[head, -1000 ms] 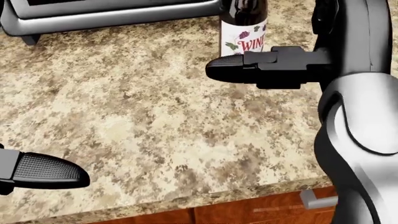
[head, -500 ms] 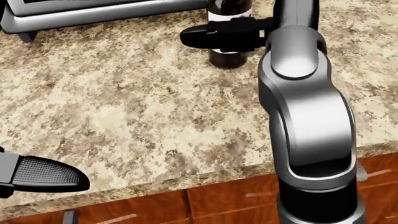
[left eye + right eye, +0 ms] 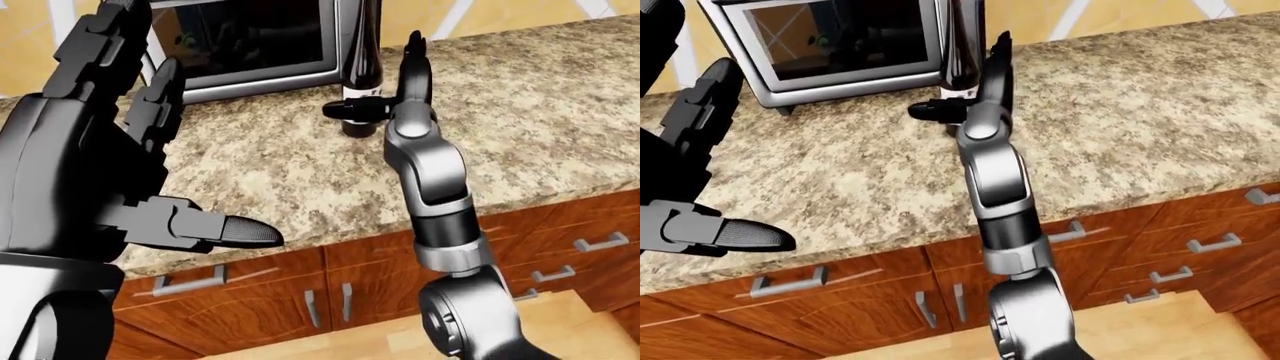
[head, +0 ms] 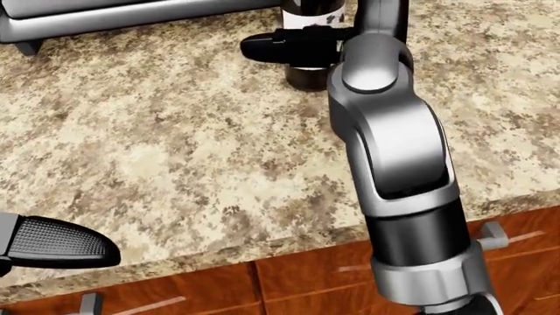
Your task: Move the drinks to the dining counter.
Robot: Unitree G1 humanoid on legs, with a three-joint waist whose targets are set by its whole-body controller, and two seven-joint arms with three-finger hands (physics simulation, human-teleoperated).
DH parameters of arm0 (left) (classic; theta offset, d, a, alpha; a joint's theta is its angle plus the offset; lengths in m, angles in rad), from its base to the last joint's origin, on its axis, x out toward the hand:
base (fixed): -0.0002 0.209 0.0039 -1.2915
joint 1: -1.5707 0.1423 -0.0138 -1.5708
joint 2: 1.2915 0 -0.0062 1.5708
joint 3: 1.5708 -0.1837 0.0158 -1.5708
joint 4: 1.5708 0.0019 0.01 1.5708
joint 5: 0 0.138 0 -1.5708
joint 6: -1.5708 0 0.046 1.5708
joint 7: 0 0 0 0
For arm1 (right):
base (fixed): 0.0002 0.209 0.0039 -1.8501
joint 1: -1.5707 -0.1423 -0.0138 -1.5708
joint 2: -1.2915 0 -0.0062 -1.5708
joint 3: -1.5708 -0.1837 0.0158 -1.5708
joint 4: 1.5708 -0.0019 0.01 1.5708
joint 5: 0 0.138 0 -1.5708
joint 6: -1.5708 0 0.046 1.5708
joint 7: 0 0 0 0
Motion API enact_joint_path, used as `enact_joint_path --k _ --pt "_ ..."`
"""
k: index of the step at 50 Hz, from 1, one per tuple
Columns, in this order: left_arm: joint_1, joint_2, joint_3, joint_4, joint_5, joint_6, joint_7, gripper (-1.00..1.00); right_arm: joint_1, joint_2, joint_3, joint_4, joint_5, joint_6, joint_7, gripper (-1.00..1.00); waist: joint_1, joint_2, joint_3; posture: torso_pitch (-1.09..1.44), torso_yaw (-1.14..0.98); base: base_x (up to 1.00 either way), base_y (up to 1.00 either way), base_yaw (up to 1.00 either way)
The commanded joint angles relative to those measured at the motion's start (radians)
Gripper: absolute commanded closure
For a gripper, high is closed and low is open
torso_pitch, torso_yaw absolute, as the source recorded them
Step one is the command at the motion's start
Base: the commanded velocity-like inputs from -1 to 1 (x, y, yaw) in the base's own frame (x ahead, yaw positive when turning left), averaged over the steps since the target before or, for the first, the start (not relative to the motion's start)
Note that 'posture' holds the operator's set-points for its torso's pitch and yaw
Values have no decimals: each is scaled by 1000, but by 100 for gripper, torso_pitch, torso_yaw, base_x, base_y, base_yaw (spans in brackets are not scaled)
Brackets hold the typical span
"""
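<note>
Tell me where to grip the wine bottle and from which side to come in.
Grip the wine bottle low on its straight, upright body, at the label, coming from the view's right where the right hand already reaches it. The toaster oven stands close on its left, and the narrow neck likely offers less purchase.

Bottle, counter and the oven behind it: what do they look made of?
Bottle: dark glossy body, likely glass, with a pale label that looks like paper. Counter: speckled tan and brown, looks like polished granite, though it could be laminate. Oven: brushed silver casing, seemingly metal, with a dark reflective door that looks like glass. The right robot hand hides part of the label.
</note>
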Motion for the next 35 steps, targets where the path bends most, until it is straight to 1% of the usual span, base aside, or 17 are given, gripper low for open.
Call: enact_joint_path --k 1,14,17,19,22,26,33,35 --pt "-18 12 19 2 17 -20 1 -100 -37 -4 3 -19 1 -48 -8 -100 -1 2 -25 0 0 0 0 0" --pt "-7 19 35 2 12 -26 -5 -100 -56 -3 5 107 11 -132 -16 -100 -3 2 -27 0 0 0 0 0" --pt "-5 19 33 3 16 -28 -6 -100 -63 -7 0 149 15 -159 -18 -89 -3 1 -27 0 0 0 0 0" --pt "-4 18 33 2 17 -28 -6 -100 -65 -9 -1 164 18 -169 -19 -85 -3 1 -28 0 0 0 0 0" --pt "-4 22 38 3 10 -30 -4 -100 -70 -15 -4 195 21 -189 -22 -67 -3 1 -28 0 0 0 0 0" --pt "-4 28 38 3 4 -34 -1 -100 -74 -16 -4 219 25 -202 -25 -60 -4 2 -27 0 0 0 0 0" --pt "5 28 44 2 11 -37 -11 -100 -80 -14 -1 243 27 -217 -23 -40 -4 3 -26 0 0 0 0 0" --pt "6 28 45 2 12 -38 -12 -100 -85 -14 0 253 26 -220 -25 -38 -5 3 -26 0 0 0 0 0"
